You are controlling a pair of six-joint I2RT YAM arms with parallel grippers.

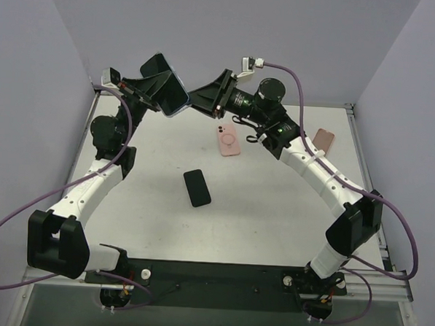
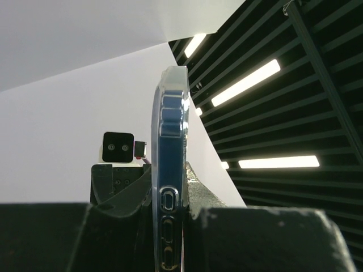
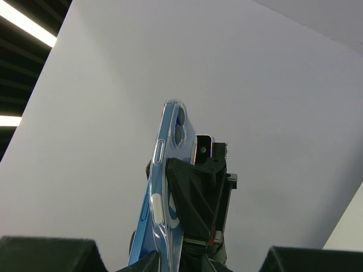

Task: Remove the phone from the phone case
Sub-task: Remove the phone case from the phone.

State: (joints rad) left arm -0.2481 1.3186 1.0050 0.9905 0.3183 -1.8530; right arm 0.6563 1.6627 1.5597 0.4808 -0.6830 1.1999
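A blue phone in a clear phone case is held high above the table's far left. My left gripper is shut on it, its jaws pressing the phone's two flat faces. My right gripper reaches in from the right to the phone's near end. In the right wrist view its fingertips stand either side of the case's lower edge, slightly apart. There the clear case stands a little off the blue body.
On the table below lie a pink phone case with a ring on its back, a black phone near the middle, and a brownish-pink phone by the right edge. Grey walls close the back and both sides.
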